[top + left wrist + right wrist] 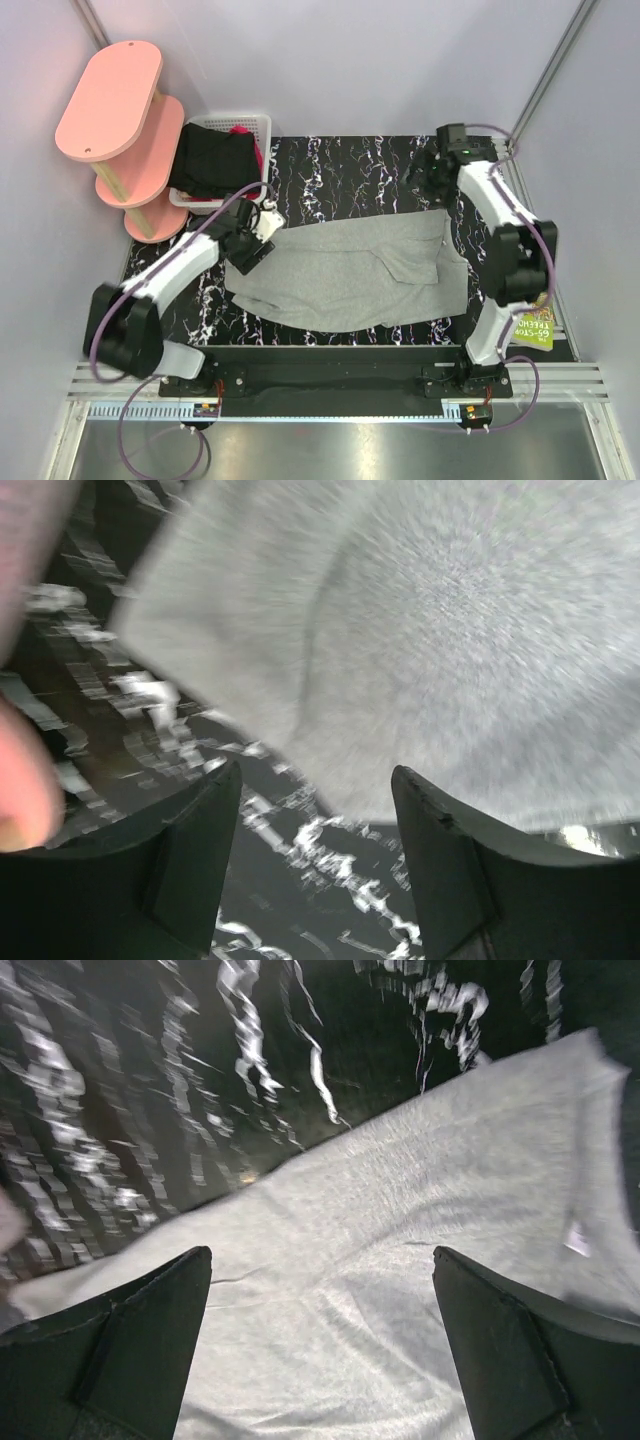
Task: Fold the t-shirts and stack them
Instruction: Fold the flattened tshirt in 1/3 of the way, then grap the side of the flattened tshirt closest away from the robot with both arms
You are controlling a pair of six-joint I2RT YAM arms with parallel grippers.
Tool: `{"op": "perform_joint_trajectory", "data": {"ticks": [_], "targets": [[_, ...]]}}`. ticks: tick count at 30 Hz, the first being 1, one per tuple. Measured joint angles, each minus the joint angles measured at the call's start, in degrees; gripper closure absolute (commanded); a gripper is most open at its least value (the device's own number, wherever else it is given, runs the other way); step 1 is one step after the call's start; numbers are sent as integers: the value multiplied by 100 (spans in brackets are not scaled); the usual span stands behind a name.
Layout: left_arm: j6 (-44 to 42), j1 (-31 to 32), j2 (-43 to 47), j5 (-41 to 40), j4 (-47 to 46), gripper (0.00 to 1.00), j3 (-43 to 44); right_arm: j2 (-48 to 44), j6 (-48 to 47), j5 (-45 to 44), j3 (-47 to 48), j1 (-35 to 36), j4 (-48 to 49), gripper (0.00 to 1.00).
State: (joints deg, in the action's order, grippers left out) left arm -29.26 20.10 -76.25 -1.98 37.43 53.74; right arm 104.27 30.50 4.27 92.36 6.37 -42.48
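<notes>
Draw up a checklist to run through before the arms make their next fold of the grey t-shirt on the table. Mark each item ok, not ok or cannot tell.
1. Left pincer open and empty: ok.
2. Right pincer open and empty: ok.
3. Left pincer lined up with an edge of the grey t-shirt: ok, the edge lies just ahead of its fingers.
4. Shirt lying smooth on the marbled table: not ok, a creased flap shows on its right half.
5. Black garment and magenta cloth out of the way in the white basket: ok.
6. Either pincer touching the cloth: cannot tell.
</notes>
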Motion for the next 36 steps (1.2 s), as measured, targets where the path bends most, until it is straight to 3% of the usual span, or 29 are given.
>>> {"op": "perform_joint_trajectory", "data": {"ticks": [4, 8, 12, 17, 20, 28, 36], "targets": [[177, -59, -1115, 2, -81, 36, 146, 1036, 37, 149, -2, 151, 50, 0], [313, -52, -1475, 107, -81, 37, 474, 1320, 35, 166, -52, 269, -59, 0], [385, 90, -1163, 264, 20, 37, 411, 1005, -7, 144, -273, 656, 15, 0], [304, 424, 50, 498, 361, 37, -149, 278, -31, 136, -1069, 1364, 63, 0], [203, 656, 472, 487, 514, 39, -466, 326, -46, 133, -1086, 1473, 61, 0], [188, 970, -15, 262, 586, 40, -669, 1768, -28, 295, 142, 1338, 118, 0], [190, 1292, -192, 4, 527, 41, -894, 2070, -31, 291, 485, 1338, -22, 0]]}}
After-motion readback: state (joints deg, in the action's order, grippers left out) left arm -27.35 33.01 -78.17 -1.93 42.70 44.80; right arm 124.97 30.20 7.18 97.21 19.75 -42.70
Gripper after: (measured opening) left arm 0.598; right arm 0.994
